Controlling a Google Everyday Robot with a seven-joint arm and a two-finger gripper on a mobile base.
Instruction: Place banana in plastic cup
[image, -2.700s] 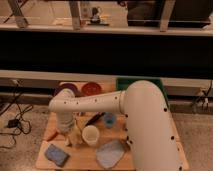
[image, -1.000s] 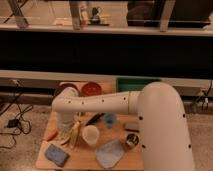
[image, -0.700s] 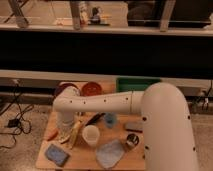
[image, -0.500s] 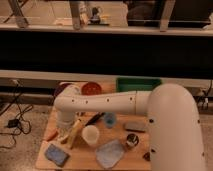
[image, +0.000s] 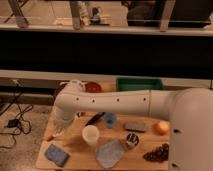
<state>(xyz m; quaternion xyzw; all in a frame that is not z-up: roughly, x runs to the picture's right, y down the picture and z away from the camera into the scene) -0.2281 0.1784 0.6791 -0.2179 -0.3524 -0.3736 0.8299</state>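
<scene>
My arm reaches from the right across the wooden table and bends down at its left end. The gripper hangs there over the table's left part, largely hidden by the wrist. The banana shows as pale yellow-green strips right at the gripper. The plastic cup, cream-white and upright, stands a short way to the right of the gripper and banana. Whether the banana is held cannot be told.
An orange carrot lies at the left edge. A blue sponge, a grey-blue pouch, a small blue cup, a can, grapes, an orange, a red bowl and a green bin crowd the table.
The arm's large upper link has swung to the right. The wrist and gripper stay over the table's left part with the banana.
</scene>
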